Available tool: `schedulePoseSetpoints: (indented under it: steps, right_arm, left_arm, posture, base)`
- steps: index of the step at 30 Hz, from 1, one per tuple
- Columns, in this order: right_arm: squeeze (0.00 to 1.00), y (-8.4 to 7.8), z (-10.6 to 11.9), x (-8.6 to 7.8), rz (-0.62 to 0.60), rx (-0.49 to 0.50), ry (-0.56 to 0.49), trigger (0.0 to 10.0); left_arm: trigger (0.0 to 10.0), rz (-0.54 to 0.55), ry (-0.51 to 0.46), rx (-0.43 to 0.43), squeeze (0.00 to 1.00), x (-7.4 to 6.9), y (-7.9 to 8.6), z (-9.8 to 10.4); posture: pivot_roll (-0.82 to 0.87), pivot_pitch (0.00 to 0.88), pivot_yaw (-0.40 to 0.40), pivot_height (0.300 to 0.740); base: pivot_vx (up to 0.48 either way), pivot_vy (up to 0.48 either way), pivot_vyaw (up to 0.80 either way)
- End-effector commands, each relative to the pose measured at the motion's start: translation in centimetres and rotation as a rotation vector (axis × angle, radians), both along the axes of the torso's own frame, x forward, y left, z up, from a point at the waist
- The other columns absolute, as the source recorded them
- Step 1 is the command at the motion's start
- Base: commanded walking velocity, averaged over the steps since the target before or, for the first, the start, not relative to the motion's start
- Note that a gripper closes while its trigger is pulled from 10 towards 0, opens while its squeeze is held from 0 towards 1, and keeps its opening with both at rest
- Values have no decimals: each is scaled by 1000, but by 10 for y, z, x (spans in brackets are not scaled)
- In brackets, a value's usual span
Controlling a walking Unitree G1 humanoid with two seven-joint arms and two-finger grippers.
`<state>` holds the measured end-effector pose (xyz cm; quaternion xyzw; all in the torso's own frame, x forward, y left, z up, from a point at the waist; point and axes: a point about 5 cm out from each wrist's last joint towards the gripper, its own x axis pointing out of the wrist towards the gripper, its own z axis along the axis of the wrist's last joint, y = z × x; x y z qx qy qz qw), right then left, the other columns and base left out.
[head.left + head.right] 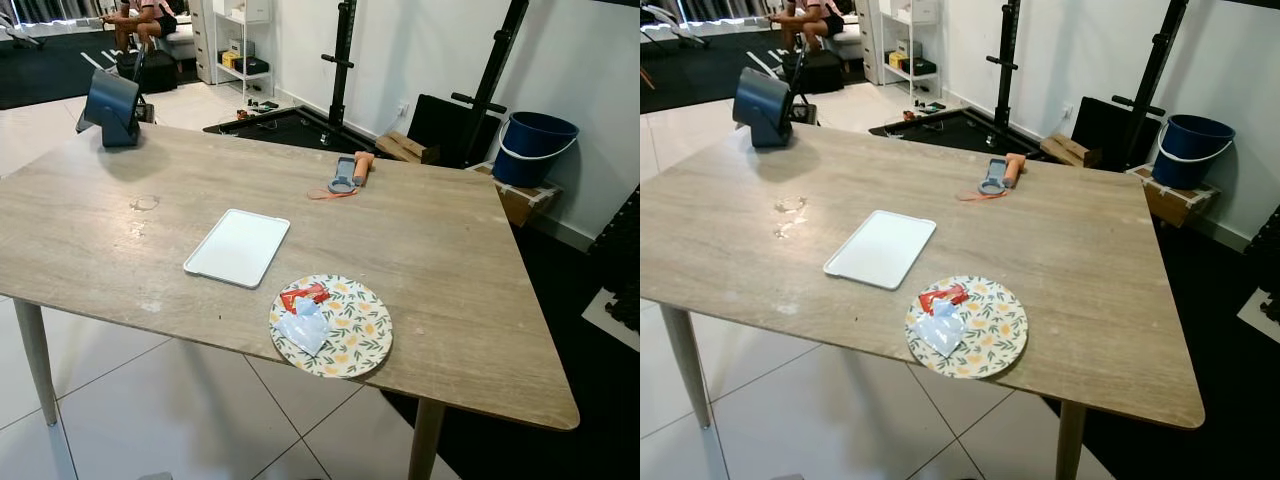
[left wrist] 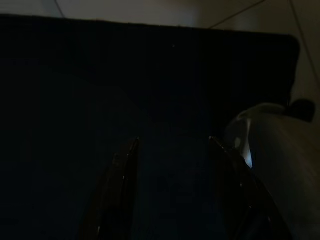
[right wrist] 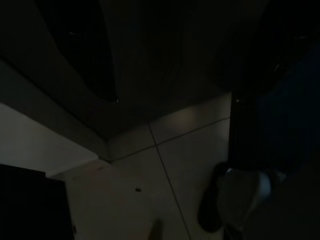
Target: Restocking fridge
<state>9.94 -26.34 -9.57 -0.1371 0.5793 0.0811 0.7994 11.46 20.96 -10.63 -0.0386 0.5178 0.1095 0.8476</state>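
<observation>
A pale wood-grain table (image 1: 420, 250) on slim tapered legs stretched before the robot, and nothing on it looked like fridge stock in any obvious way; no fridge was to be seen, so the restocking seemed, by my judgement, barely begun. Near the front edge lay a round floral-patterned plate (image 1: 350, 330) carrying a red wrapper scrap (image 1: 303, 295) and a crumpled clear plastic piece (image 1: 303, 326), probably the things to be handled. Just left of it lay a flat white rectangular tray (image 1: 238, 246), bare. Farther back rested an orange-handled grey tool (image 1: 349, 172), and at the far left corner stood a dark blue-grey stand-like device (image 1: 112, 106). A blue bucket (image 1: 534, 146) sat on a low box at the far right. Both arms hung idle below the table, likely because the robot was only approaching. The left wrist view gave what the head views could not: the left gripper (image 2: 172, 150) in deep shade, its two black fingers (image 2: 122, 175) standing apart and holding nothing. The right wrist view showed tiled floor (image 3: 165, 165) in gloom; whether the right gripper was spread or closed could not be told.
</observation>
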Motion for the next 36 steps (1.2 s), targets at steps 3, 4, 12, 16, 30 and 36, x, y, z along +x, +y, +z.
schedulePoseSetpoints:
  steps: [3,4,12,16,30,36]
  right_arm:
    - [0,1,-2,-9,-4,-1,26,10000]
    - [0,1,-3,-9,-5,1,26,10000]
    - [0,4,-4,-11,-3,16,31,10000]
    - [0,5,-5,-13,-3,23,35,10000]
    - [0,7,-5,-13,4,40,30,10000]
    - [0,8,-5,-13,10,42,31,10000]
  left_arm:
    - [10000,-16,-5,-9,0,5,-2,1]
    - [10000,-18,-5,-9,0,5,-2,1]
    - [10000,-27,-4,-9,0,5,-1,1]
    - [10000,-30,-2,-8,0,5,-1,1]
    - [10000,-38,3,-13,0,4,-1,1]
    - [10000,-46,6,-17,0,4,-2,0]
  posture:
    - [-47,52,-26,740]
    - [-47,52,-26,740]
    - [-45,56,-18,740]
    - [-45,56,-18,740]
    - [-46,60,-18,740]
    - [-46,59,-19,740]
  base:
    - [0,0,-738]
    - [0,0,-738]
    - [0,0,-739]
    - [0,0,-738]
    - [0,0,-423]
    - [0,0,0]
